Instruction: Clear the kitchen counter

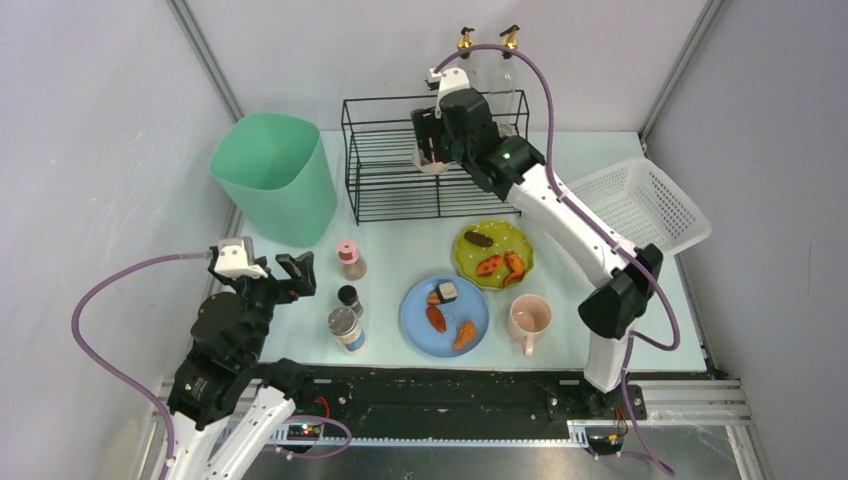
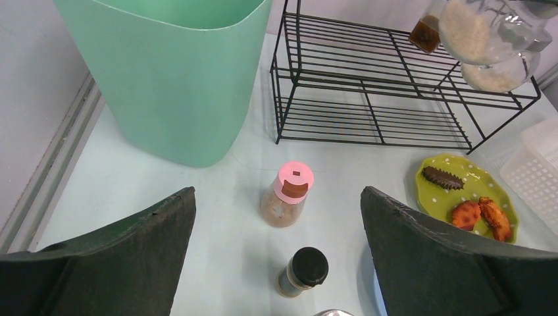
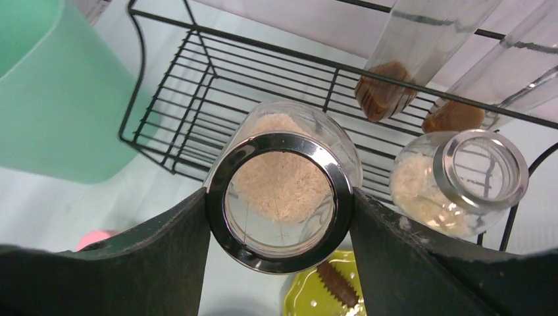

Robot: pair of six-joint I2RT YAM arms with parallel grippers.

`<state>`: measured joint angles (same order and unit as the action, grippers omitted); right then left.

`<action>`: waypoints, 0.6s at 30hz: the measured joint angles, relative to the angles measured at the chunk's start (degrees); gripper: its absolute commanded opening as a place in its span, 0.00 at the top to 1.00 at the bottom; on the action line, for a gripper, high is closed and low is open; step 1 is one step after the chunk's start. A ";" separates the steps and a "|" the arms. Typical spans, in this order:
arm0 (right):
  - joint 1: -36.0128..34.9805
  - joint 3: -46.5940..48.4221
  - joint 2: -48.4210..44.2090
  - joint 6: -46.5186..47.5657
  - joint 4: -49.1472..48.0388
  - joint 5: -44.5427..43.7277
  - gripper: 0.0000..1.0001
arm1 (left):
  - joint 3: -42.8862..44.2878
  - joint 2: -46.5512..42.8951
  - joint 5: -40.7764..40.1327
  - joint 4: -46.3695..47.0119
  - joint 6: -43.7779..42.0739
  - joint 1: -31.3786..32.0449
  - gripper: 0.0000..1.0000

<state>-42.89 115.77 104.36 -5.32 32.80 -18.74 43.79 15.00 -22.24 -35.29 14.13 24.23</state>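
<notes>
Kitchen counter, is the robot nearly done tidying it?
Not nearly. One rice jar sits on the rack; the right hand holds a second rice jar beside it. Pink-capped shaker, black-capped shaker, silver-lidded jar, green plate, blue plate and mug wait on the counter. Left hand is open.

Bright even overhead light, soft shadows on the kitchen counter (image 1: 420, 250), glints on the glass jar (image 3: 279, 197)

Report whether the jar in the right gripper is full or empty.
Partly full: pale rice-like grains show inside the jar through its clear lid, held by the right gripper.
</notes>
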 measured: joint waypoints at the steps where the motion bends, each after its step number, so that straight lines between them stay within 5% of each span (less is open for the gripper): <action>1: 0.74 1.27 1.38 0.00 0.28 0.42 0.88 | 0.00 0.02 0.07 0.00 0.00 0.00 0.02; 18: 8.74 16.00 16.94 -0.63 7.87 4.17 0.86 | 0.02 0.85 1.68 0.00 0.00 0.00 0.02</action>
<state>-34.15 131.76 121.30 -5.96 40.66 -14.57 43.81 15.86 -20.56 -35.29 14.13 24.23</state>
